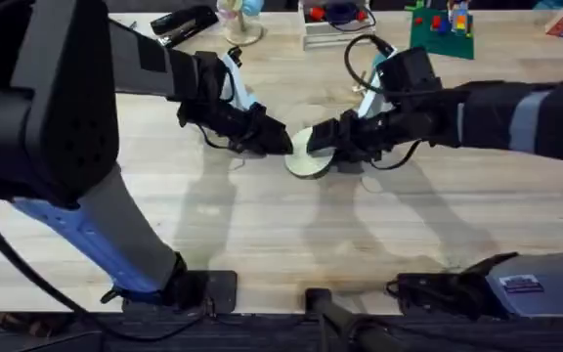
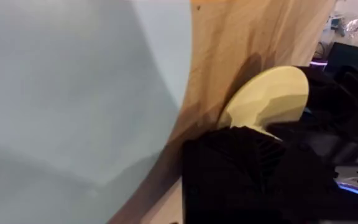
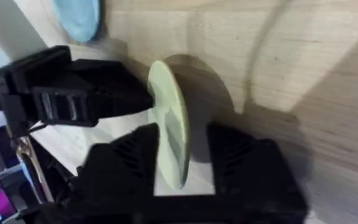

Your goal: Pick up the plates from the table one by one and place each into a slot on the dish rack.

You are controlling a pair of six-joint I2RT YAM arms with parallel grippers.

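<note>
The right gripper [image 3: 178,171] is closing on the cream plate [image 3: 171,140] on edge, mid-pickup. The left gripper [image 1: 274,140], touching it, is closed. Next, probably a lift toward the rack.

No legible text, brand, number or sign. One white label [image 1: 522,284] on the grey housing at the right arm's base, overhead view: printed marks present, too small to read.
</note>
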